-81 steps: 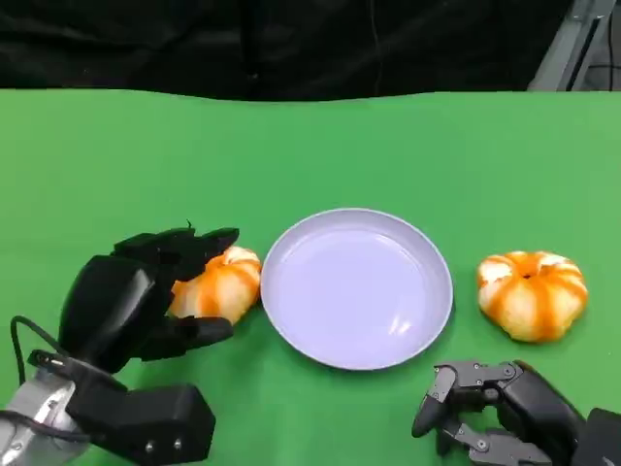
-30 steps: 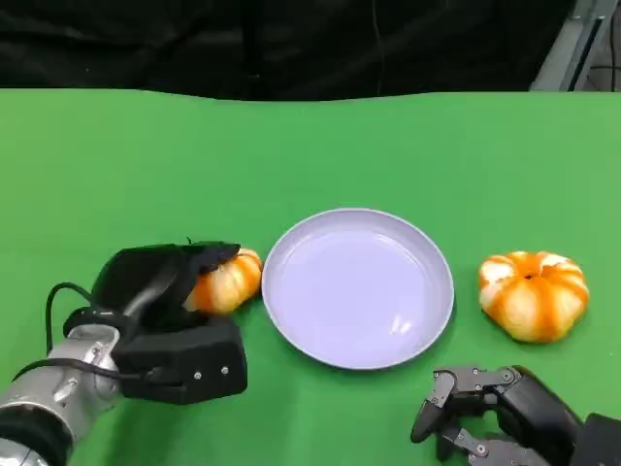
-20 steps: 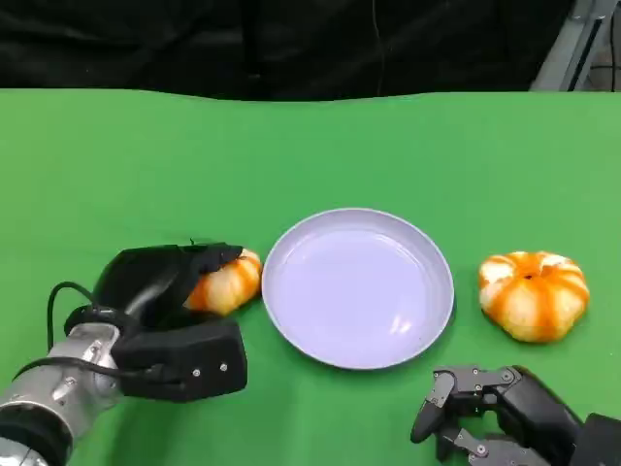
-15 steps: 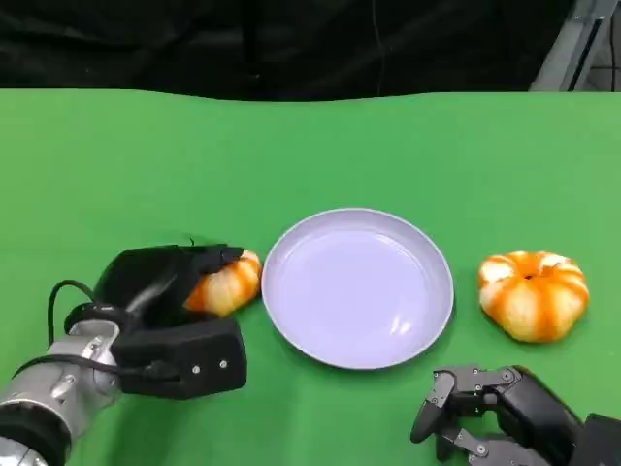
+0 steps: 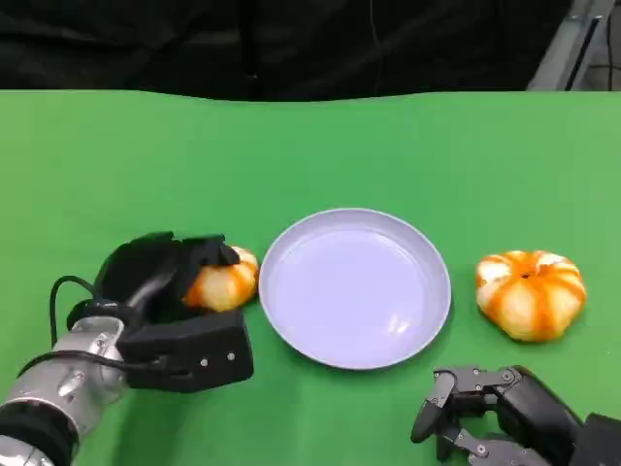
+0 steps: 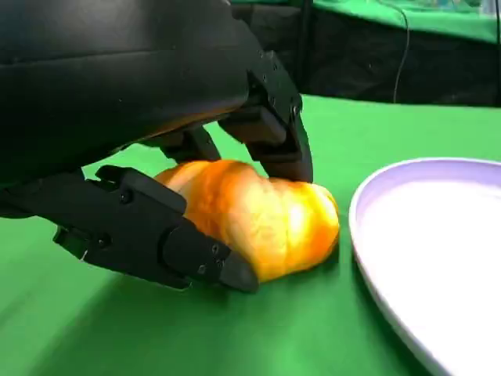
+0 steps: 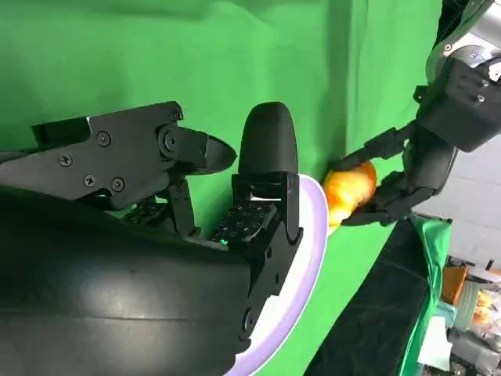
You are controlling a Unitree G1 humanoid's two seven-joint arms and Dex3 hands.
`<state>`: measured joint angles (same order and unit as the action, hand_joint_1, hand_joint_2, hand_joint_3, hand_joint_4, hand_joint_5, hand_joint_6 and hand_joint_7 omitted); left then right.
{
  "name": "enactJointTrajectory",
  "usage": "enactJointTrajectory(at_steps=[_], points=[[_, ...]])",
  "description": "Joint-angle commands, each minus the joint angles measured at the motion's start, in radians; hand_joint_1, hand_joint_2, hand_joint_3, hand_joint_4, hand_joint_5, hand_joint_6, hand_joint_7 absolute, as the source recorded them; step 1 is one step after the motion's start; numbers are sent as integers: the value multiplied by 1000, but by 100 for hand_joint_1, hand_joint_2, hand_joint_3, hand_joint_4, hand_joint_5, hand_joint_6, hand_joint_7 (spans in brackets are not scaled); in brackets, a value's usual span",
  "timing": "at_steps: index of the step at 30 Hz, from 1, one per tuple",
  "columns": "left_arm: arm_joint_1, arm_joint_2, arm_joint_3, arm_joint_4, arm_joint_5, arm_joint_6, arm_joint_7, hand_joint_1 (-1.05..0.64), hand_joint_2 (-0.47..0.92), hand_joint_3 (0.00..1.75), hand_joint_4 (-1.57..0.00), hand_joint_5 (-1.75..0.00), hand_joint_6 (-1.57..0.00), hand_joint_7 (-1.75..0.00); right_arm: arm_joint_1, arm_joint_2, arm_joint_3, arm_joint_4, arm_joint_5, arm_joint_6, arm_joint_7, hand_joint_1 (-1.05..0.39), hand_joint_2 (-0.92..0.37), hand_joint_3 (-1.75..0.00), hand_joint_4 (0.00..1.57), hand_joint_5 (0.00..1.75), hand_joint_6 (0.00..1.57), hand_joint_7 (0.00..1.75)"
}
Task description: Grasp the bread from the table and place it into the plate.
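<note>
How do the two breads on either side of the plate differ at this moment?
The left bread is gripped by the left hand, fingers wrapped around it; the right bread lies untouched, apart from the right hand. The left bread is half hidden and close beside the plate; the right bread sits fully visible, farther off. Both are orange-and-white striped and outside the plate.

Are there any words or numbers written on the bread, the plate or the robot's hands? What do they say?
None: no words, numbers or signs can be read anywhere.
Bread in the left hand: the bread is plain orange and white.
Second bread: no label.
Plate: plain pale purple, no print.
Right hand: black, showing screws, no lettering.
Green table: unmarked.
</note>
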<state>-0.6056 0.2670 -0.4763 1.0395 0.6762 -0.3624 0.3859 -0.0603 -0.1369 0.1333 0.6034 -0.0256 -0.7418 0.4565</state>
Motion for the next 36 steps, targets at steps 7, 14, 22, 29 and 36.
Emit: enactJointTrajectory(at_steps=[7,14,22,29,36], points=[[36,2,-4,34,1,2,80,-14,84,0,-51,-175,-43,-175,-4,-15,-2,6,7,-20,1,0,-92,-47,71,151,82,104],[43,-3,10,41,-10,-12,139,-12,84,0,-50,-175,-42,-175,-4,-14,-2,10,7,-18,0,-1,-92,-47,72,151,82,104],[61,-1,40,2,-11,-23,246,-10,85,1,-49,-175,-42,-174,-3,-14,-1,5,4,-16,-1,-1,-92,-47,71,152,81,105],[89,20,57,-100,6,-1,295,-12,85,0,-47,-175,-42,-168,-6,-11,-1,9,9,-15,2,1,-92,-48,72,152,82,105],[129,41,72,-216,17,-9,329,-8,84,0,-48,-175,-49,-158,-6,-9,1,7,6,-10,-1,1,-92,-48,72,152,81,107]])
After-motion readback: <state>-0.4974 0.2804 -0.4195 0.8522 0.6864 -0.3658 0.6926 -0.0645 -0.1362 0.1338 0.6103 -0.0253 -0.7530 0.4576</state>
